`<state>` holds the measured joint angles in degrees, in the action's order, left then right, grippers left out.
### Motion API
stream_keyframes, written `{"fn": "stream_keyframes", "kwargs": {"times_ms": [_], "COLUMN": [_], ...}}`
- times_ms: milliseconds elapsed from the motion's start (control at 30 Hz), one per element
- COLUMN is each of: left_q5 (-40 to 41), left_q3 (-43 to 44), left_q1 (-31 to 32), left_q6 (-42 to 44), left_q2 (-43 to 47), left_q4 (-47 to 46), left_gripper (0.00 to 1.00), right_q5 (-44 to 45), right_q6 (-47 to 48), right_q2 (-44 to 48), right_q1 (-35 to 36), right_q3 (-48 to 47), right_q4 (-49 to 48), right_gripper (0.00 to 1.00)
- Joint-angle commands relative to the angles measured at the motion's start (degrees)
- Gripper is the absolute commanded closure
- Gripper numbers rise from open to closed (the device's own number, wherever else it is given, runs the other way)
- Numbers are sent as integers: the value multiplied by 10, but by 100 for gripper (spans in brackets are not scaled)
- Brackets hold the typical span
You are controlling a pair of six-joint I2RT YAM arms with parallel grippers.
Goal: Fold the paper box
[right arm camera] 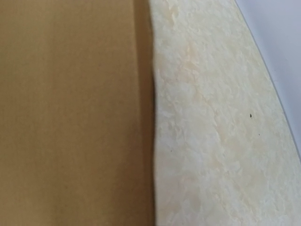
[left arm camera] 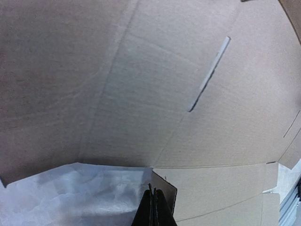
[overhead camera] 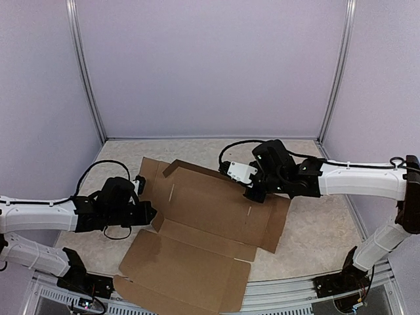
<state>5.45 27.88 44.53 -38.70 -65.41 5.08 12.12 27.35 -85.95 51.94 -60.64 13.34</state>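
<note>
One paper box (overhead camera: 197, 223) here, just the one brown die-cut sheet, opened out and mostly flat on the bench (overhead camera: 315, 223). It sits between the two grippers and spreads from them toward the arm bases, with the biggest panel reaching the near edge. A narrow flap (overhead camera: 178, 168) along the far side is tipped up a bit. I count two slots from above: one (overhead camera: 172, 192) just right of the left gripper, the other (overhead camera: 250, 211) just below the right gripper.

The left gripper (overhead camera: 149, 214) is right at the sheet's left edge. On its own wrist cam the fingers (left arm camera: 154, 209) are pressed together, and I can't see anything pinched between them. A small cardboard corner (left arm camera: 165, 187) sits just beside the tips, and whether it touches I can't tell. Ahead of it the cardboard (left arm camera: 141, 94) fills nearly the whole view, with two slots (left arm camera: 209, 75) showing.

The right gripper (overhead camera: 254, 194) is over the sheet's right part, well above the bench, also closed. Contact is hard to call from above. Its wrist cam doesn't catch the fingers at all, only cardboard (right arm camera: 70, 117) on the left with one straight edge, and marbled cream bench (right arm camera: 211, 141) on the right.

Beyond that: two arms, pale purple walls, and two metal posts (overhead camera: 85, 72) (overhead camera: 338, 72) at the back corners.
</note>
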Motion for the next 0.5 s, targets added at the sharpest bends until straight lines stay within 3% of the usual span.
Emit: {"fn": "stream_keyframes", "kwargs": {"times_ms": [0, 467], "left_q5": [-29, -8], "left_q3": [22, 26], "left_q1": [16, 82], "left_q6": [-8, -45], "left_q2": [-10, -104], "left_q4": [-35, -85], "left_gripper": [100, 100], "right_q5": [8, 27], "right_q6": [-24, -21], "right_q2": [-2, 1], "right_q1": [-4, -4], "right_q3": [14, 18], "right_q4": [-37, -47], "right_gripper": [100, 100]}}
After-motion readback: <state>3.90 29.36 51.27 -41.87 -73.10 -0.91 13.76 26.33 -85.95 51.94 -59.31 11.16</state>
